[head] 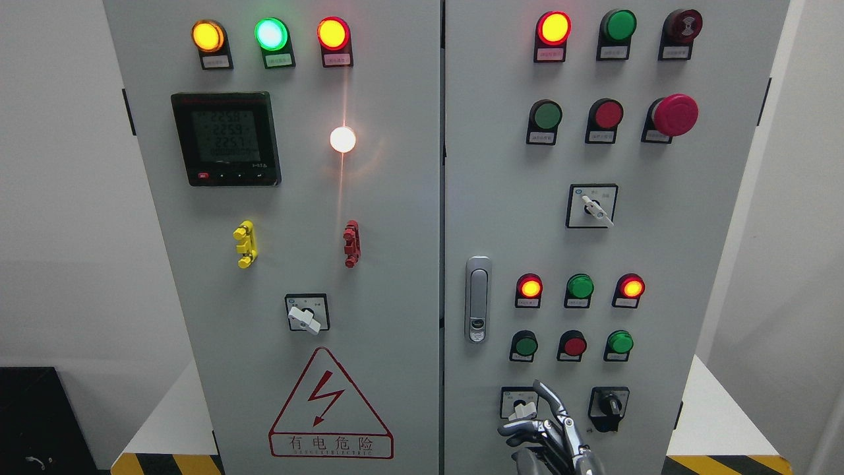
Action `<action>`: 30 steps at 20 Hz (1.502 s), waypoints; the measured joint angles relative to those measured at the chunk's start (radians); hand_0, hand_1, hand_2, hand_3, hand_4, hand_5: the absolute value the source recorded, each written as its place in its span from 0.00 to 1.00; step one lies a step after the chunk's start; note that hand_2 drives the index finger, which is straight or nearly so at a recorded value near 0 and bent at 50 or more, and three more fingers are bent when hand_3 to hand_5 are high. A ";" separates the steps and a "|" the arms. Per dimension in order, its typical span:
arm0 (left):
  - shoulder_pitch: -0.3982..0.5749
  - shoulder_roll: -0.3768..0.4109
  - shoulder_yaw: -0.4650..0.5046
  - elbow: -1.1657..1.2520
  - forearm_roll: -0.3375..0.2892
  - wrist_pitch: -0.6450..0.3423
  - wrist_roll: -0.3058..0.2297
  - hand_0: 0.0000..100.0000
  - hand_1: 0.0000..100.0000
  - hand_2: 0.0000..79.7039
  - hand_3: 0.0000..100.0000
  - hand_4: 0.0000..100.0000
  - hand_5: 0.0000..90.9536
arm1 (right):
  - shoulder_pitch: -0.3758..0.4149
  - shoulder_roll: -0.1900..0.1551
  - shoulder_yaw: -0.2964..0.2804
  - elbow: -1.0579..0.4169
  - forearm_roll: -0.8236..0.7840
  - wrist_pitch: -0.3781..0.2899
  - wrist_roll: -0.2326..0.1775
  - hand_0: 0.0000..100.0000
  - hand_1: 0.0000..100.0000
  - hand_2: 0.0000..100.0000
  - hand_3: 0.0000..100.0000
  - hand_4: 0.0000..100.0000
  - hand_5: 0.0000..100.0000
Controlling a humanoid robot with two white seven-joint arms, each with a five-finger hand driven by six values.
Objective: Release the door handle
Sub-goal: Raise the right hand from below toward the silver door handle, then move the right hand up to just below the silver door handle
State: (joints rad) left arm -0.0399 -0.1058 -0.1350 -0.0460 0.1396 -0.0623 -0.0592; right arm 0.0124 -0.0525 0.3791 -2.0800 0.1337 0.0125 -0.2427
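grey cabinet (395, 218) with two doors, red warning triangle (330, 406) reading 有电危险, silver door handle (477, 299) on right door's left edge, right hand (550, 432) below it, fingers loose, gripping nothing, four rotary switches

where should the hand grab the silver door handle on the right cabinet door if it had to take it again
Grip the silver vertical door handle on its long upper bar, above the round keyhole at its lower end. It lies flush and upright near the left edge of the grey right cabinet door, so fingers would probably come straight on from the front. The robot's hand sits well below it, fingers relaxed, holding nothing.
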 measured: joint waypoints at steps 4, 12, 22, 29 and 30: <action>0.000 0.000 0.000 0.000 0.000 0.000 0.000 0.12 0.56 0.00 0.00 0.00 0.00 | -0.006 0.002 0.000 0.000 0.049 0.036 0.000 0.49 0.33 0.01 0.85 0.89 0.99; 0.000 0.000 0.000 0.000 0.000 0.000 0.000 0.12 0.56 0.00 0.00 0.00 0.00 | -0.057 0.008 0.000 0.001 0.168 0.089 0.001 0.54 0.41 0.04 0.94 0.99 1.00; 0.000 0.000 0.000 0.000 0.000 0.000 0.000 0.12 0.56 0.00 0.00 0.00 0.00 | -0.103 0.032 0.000 0.021 0.375 0.110 0.006 0.46 0.41 0.10 1.00 1.00 1.00; 0.000 0.000 0.000 0.000 0.000 0.000 0.000 0.12 0.56 0.00 0.00 0.00 0.00 | -0.129 0.042 0.002 0.049 0.561 0.110 -0.002 0.44 0.42 0.10 1.00 1.00 1.00; 0.000 0.000 0.000 0.000 0.000 0.000 0.000 0.12 0.56 0.00 0.00 0.00 0.00 | -0.133 0.043 0.002 0.054 0.591 0.110 -0.002 0.43 0.42 0.10 1.00 1.00 1.00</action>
State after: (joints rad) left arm -0.0399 -0.1058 -0.1350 -0.0460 0.1396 -0.0622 -0.0593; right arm -0.1204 -0.0099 0.3808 -2.0258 0.7246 0.1223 -0.2451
